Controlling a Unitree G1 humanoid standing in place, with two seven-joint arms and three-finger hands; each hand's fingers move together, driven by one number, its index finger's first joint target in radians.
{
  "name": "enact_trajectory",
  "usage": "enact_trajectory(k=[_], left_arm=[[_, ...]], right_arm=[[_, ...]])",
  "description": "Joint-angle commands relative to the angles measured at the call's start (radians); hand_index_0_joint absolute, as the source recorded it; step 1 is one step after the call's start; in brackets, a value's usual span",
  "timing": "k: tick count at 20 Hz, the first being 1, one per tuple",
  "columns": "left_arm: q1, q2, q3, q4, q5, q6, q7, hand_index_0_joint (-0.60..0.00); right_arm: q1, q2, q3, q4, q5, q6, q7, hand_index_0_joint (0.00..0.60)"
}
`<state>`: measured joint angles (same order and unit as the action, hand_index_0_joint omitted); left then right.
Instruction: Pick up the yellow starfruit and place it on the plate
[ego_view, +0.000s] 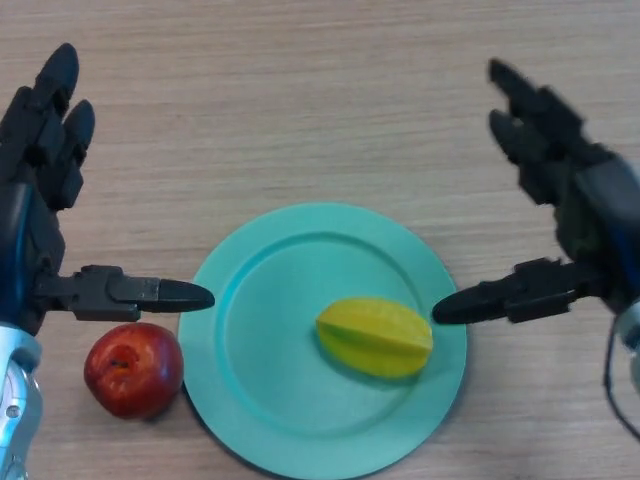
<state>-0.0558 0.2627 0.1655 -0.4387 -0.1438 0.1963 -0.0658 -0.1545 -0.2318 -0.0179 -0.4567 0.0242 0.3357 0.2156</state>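
Observation:
The yellow starfruit (375, 335) lies on its side on the right half of the teal plate (270, 330), which sits at the near middle of the wooden table. My right hand (580, 210) hovers open just right of the plate, its thumb tip a little to the right of the fruit and not touching it. At the left edge my left hand (35, 190) is open too, with its thumb reaching toward the plate's left rim. Neither hand holds anything.
A red apple (133, 369) rests on the table against the plate's lower left rim, just below my left thumb. Bare wooden tabletop (300, 90) stretches across the far side.

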Motion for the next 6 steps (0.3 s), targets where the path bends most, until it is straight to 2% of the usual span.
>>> enact_trajectory(k=[1,6], left_arm=[[-0.037,0.043,0.073,-0.048,-0.037,-0.138,0.006,0.000],[-0.033,0.035,0.056,-0.043,-0.013,-0.155,0.014,0.000]], right_arm=[[-0.026,-0.033,-0.057,-0.045,0.064,-0.074,-0.058,0.000],[-0.030,-0.033,-0.045,-0.036,0.006,-0.093,-0.073,0.000]])
